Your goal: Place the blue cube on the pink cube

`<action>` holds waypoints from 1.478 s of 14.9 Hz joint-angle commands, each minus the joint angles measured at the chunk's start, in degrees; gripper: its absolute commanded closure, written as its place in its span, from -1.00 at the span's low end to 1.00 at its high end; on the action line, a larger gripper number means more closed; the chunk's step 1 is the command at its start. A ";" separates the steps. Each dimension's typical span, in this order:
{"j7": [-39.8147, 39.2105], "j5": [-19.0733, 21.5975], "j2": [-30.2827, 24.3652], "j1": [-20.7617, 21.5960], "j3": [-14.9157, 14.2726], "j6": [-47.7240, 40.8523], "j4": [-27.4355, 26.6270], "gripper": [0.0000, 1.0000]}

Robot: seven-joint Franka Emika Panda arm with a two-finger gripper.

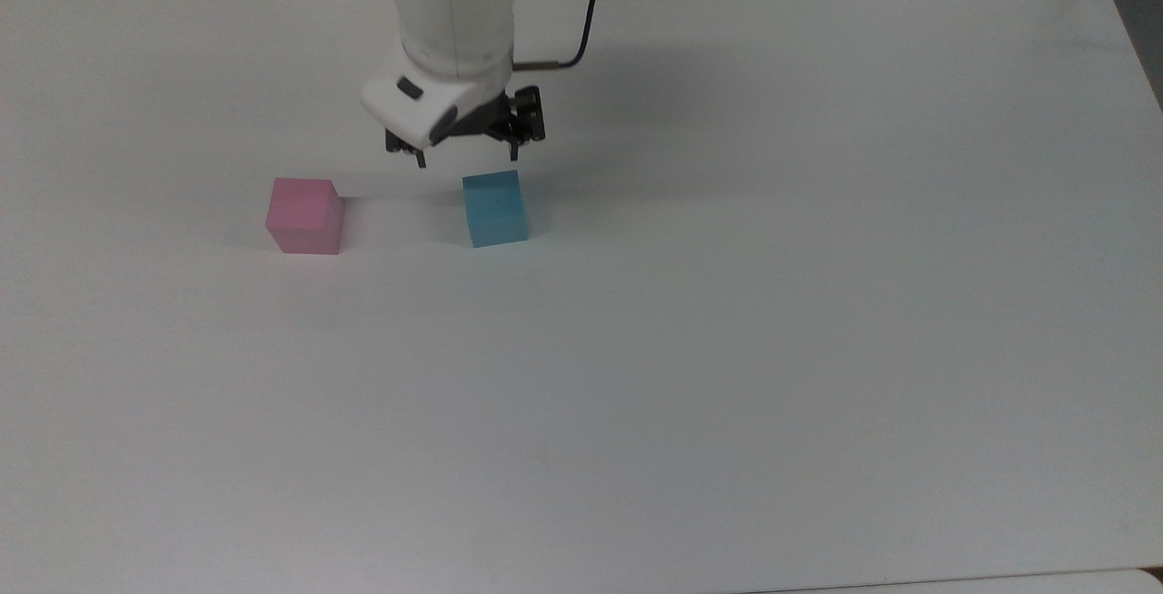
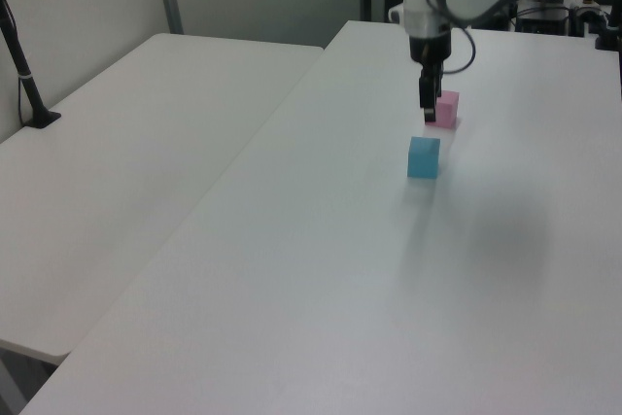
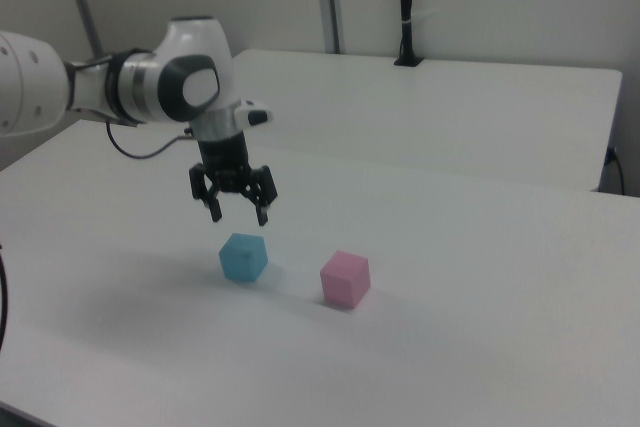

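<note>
Arm poised above the blue cube, fingers spread

We see the white table [image 1: 727,349] bearing the Panda arm [image 3: 150,87] reaching down, its gripper [image 3: 239,214] empty and apart above the blue cube [image 3: 243,257]; the pink cube [image 3: 345,278] sits at its 3 o'clock in the right view.

White arm [image 3: 60,87]; black tool [image 3: 238,213]
</note>
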 commanded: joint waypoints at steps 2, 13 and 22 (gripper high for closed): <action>-0.82 -2.54 3.58 3.57 -1.15 5.15 -2.85 -1.00; -1.16 -2.62 5.79 4.37 -1.85 8.60 -2.85 0.74; -9.76 3.79 2.62 1.56 -12.31 -1.51 10.15 0.73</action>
